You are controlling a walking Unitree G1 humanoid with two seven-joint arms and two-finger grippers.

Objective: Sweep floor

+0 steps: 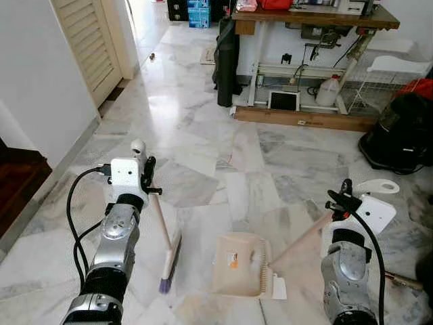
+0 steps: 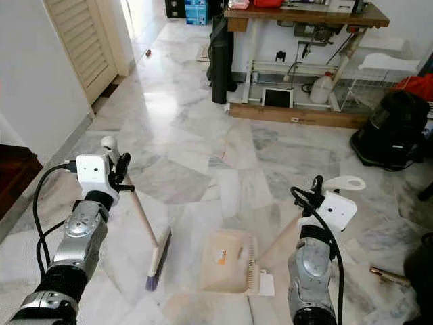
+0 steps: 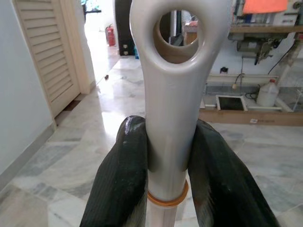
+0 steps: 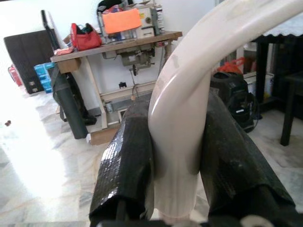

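My left gripper (image 1: 150,181) is shut on the white handle of a small broom (image 1: 164,233); the broom slants down to the marble floor, its purple-tipped bristles (image 1: 167,277) touching the tiles just left of the dustpan. The left wrist view shows both black fingers (image 3: 116,184) clamped around the broom handle (image 3: 173,99) below its hanging loop. My right gripper (image 1: 342,200) is shut on the cream handle of the dustpan (image 1: 240,264), which lies flat on the floor between my arms. The right wrist view shows the fingers (image 4: 128,161) squeezing the curved dustpan handle (image 4: 182,118).
A wooden sewing table (image 1: 308,20) with a black bag (image 1: 226,61) and a plastic jug (image 1: 328,90) stands at the back. A black vacuum cleaner (image 1: 399,132) sits far right, a louvred door (image 1: 84,40) far left. A small metal object (image 2: 385,274) lies on the floor at right.
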